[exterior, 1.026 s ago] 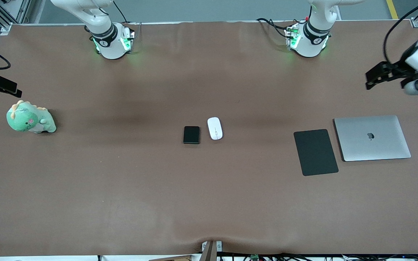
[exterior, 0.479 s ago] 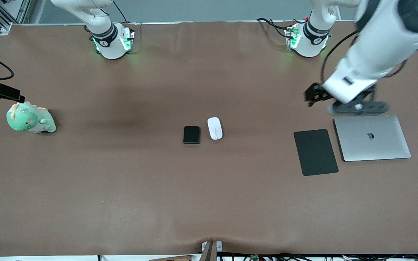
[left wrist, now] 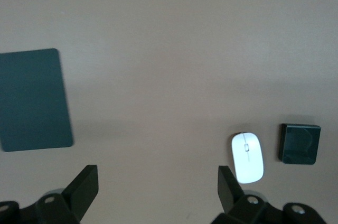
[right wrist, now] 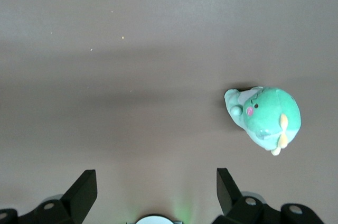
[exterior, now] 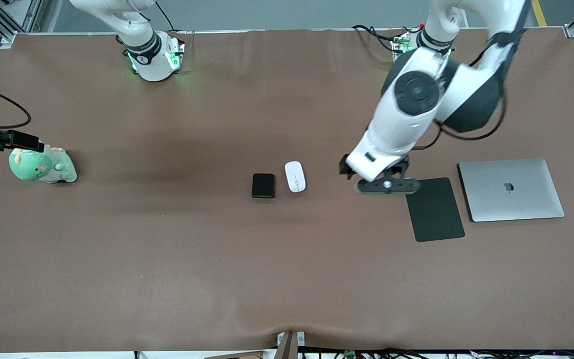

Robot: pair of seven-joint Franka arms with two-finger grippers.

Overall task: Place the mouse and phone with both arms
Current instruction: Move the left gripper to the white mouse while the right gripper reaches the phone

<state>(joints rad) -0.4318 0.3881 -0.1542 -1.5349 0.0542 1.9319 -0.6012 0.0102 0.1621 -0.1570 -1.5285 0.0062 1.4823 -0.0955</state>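
Observation:
The white mouse (exterior: pixel 295 176) and the black phone (exterior: pixel 263 185) lie side by side at the middle of the table, the phone toward the right arm's end. Both show in the left wrist view, the mouse (left wrist: pixel 247 157) and the phone (left wrist: pixel 299 143). My left gripper (exterior: pixel 372 172) is up in the air over bare table between the mouse and the mouse pad; in its wrist view it (left wrist: pixel 158 187) is open and empty. My right gripper (exterior: pixel 13 140) is at the right arm's end of the table, by the plush; in its wrist view it (right wrist: pixel 157 189) is open and empty.
A flat black mouse pad (exterior: pixel 434 209) and a closed silver laptop (exterior: pixel 511 189) lie side by side toward the left arm's end. A green plush dinosaur (exterior: pixel 40 167) sits at the right arm's end and shows in the right wrist view (right wrist: pixel 264 117).
The left arm has swung in from the left arm's end of the table, past the laptop and mouse pad, toward the mouse. The right gripper has shifted slightly toward the plush.

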